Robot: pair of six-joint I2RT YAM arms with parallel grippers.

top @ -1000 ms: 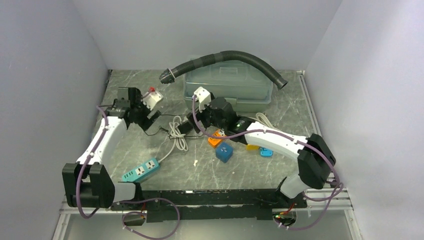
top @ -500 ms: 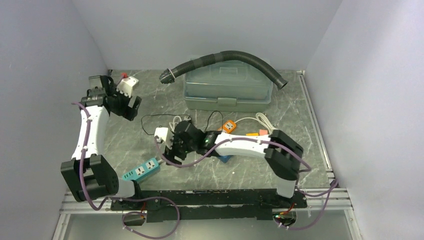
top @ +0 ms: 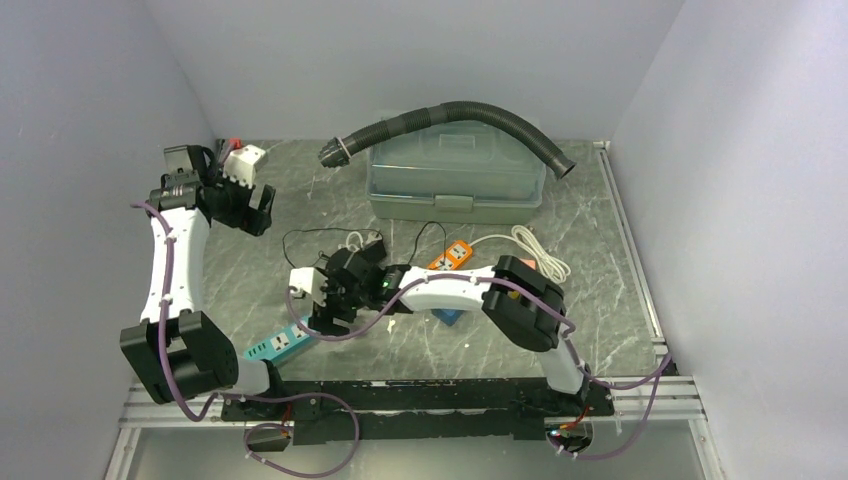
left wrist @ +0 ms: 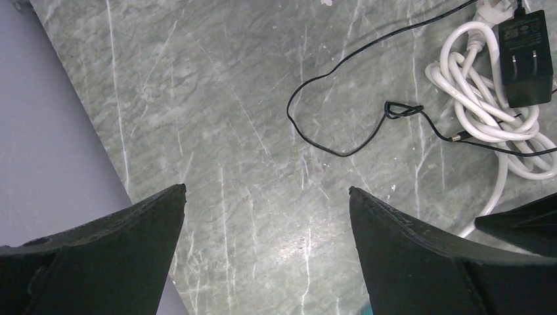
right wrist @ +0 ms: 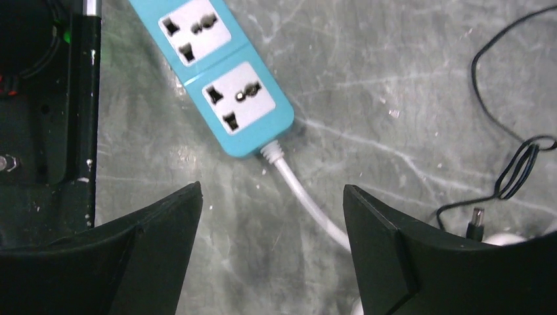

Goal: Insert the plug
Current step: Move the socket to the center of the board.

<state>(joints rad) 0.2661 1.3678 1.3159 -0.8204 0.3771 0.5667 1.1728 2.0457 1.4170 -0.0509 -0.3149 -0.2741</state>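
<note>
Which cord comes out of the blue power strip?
The thick white cord: it leaves the end of the power strip. The thin black wire lies apart from it.

You have bare worktop (left wrist: 217,98) beneath the left gripper (left wrist: 267,189) at the far left, with the wall (left wrist: 39,131) closing its left side. Rightward, a thin black wire (left wrist: 341,155), white cord coil (left wrist: 486,128) and black adapter (left wrist: 525,59) clutter the middle. A lidded bin (top: 455,180) blocks far centre.

Glossy teal plastic power strip (right wrist: 213,79) on matt, veined stone-look tabletop (left wrist: 230,131)
</note>
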